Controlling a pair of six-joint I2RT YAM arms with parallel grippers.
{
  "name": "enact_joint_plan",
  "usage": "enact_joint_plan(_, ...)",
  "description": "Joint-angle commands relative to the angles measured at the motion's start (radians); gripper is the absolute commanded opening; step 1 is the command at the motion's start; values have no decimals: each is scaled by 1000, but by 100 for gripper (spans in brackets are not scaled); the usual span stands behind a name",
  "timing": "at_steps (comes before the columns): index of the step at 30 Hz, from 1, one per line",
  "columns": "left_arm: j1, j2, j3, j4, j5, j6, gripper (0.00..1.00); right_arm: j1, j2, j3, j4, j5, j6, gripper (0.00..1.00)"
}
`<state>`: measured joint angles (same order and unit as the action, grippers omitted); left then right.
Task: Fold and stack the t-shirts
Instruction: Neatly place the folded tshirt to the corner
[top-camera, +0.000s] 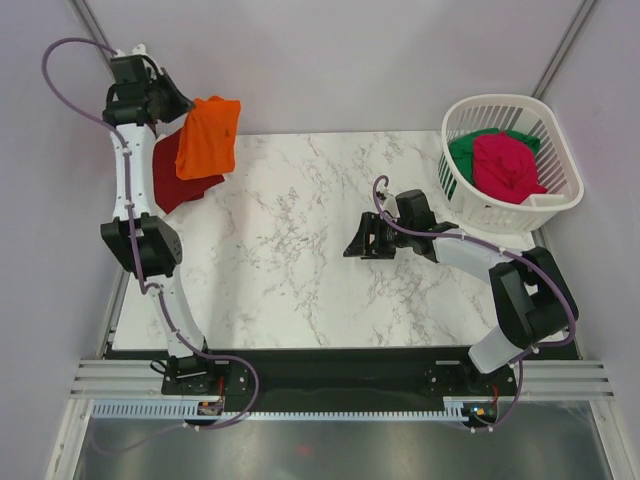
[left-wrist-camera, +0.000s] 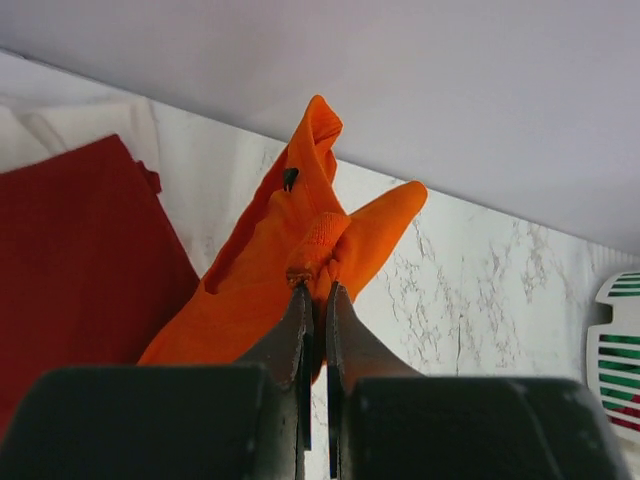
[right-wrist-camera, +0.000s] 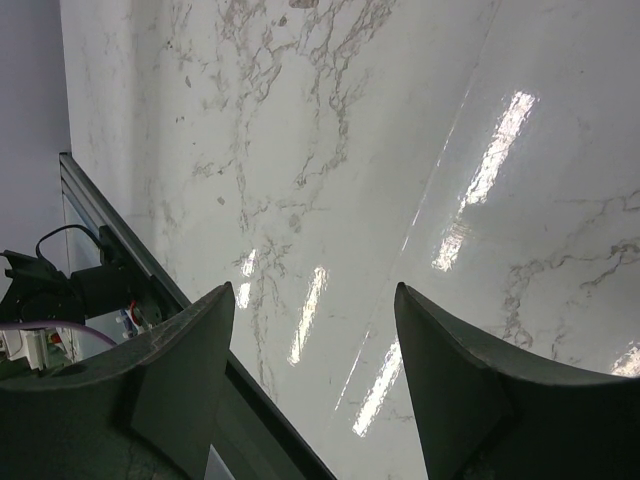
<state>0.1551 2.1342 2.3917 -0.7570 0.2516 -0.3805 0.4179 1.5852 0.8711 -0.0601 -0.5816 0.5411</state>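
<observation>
Five t-shirts are in view, three at the far left of the worktop (top-camera: 300, 260) and two in a white lattice basket (top-camera: 515, 100) at its far right corner.

The left end effector (left-wrist-camera: 315, 290) is raised over the far left corner. Its fingers are pressed together on a bunched fold of the orange t-shirt (top-camera: 207, 138). The cloth rises in two rumpled peaks past the fingertips, and the rest hangs down and spreads toward the worktop. From above, the orange t-shirt covers the upper right part of the dark red t-shirt (top-camera: 172, 180), which lies flat along the left edge of the worktop, partly under the left arm.

The right end effector (right-wrist-camera: 315, 295) is well apart from all the shirts, over bare marble right of the middle. Its fingers are spread wide with nothing between them. It does not touch the surface.

Inside the basket, the magenta-pink t-shirt (top-camera: 505, 165) lies crumpled on top of the green t-shirt (top-camera: 468, 150), which shows around its far and left sides.
</observation>
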Motion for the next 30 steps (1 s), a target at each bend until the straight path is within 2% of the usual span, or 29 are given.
enact_joint_plan(1, 99, 27, 92, -47, 96, -43, 2, -1, 2, -1, 37, -14, -15, 73)
enact_joint_plan(14, 305, 156, 89, -48, -24, -75, 4, 2, 47, 0, 36, -11, -13, 74)
enact_joint_plan(23, 389, 274, 77, -45, -149, -78, 12, 7, 78, 9, 22, -8, -21, 74)
enact_joint_plan(24, 393, 286, 80, -45, -150, -71, 24, 5, 81, 12, 22, -6, -21, 74)
enact_joint_plan(26, 393, 306, 89, -44, -163, -43, 36, 5, 87, 16, 17, -6, -21, 73)
enact_joint_plan(27, 393, 326, 89, -42, -176, -34, 47, 5, 93, 19, 16, -6, -21, 73)
enact_joint_plan(28, 394, 334, 93, -42, -184, -26, 49, 5, 96, 20, 10, -7, -24, 74)
enact_joint_plan(29, 400, 340, 90, -44, -198, -20, 57, 7, 95, 22, 8, -7, -24, 74)
enact_joint_plan(30, 405, 337, 84, -42, -216, -26, 95, 7, 93, 22, 6, -7, -24, 74)
